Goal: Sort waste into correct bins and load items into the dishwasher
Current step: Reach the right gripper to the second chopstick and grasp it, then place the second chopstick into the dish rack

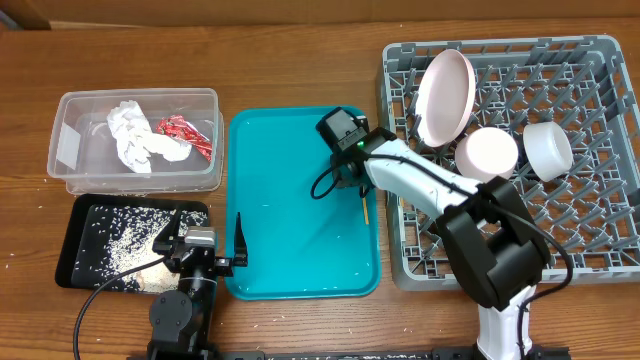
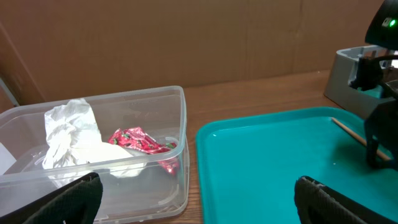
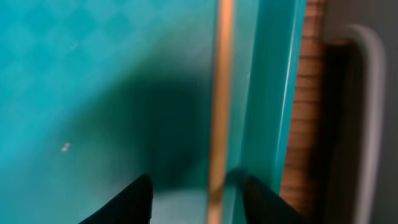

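With right claw (image 3: 198, 202) half open, straddles wooden chopstick (image 3: 222, 93) lying on teal tray (image 3: 93, 62) beside its rim; grips nothing.

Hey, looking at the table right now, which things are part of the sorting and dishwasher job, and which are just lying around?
Part of the job: clear tub, napkin, red wrapper, black tray, rice grains, chopstick, dish rack, plate, bowl, small white cup.

Just there: teal tray, wooden table, cardboard backdrop.
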